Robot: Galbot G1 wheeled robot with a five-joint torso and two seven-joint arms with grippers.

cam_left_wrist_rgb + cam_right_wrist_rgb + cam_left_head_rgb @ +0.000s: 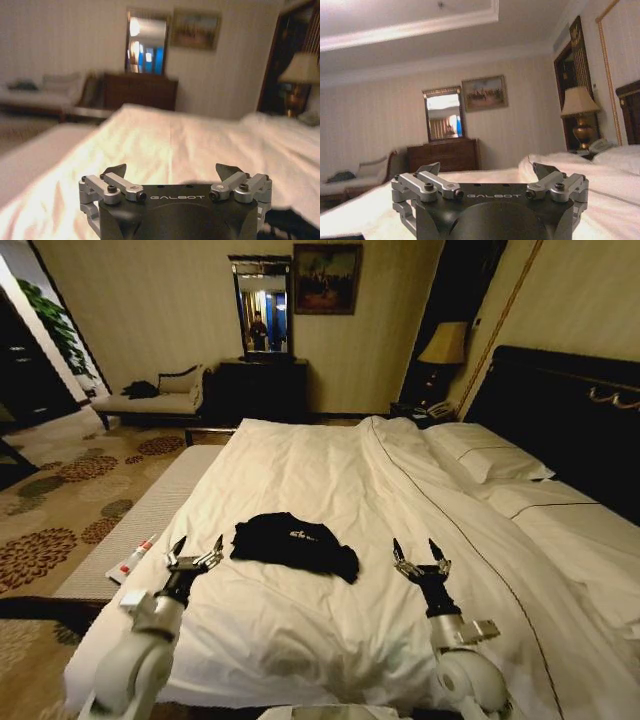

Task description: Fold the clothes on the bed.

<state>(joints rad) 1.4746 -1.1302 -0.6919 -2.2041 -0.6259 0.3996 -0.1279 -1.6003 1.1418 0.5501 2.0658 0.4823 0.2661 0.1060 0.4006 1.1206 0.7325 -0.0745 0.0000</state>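
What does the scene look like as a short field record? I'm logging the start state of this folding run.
clothes: black T-shirt, crumpled in a heap, unfolded
surface: bed, white duvet, shirt near its foot
left gripper: open, over the duvet left of the shirt, not touching it
right gripper: open, over the duvet right of the shirt, not touching it

Both arms reach forward from the lower edge of the head view — left gripper (197,546) and right gripper (421,552) level with each other, well apart, fingers spread wide and holding nothing, tips pointing ahead.
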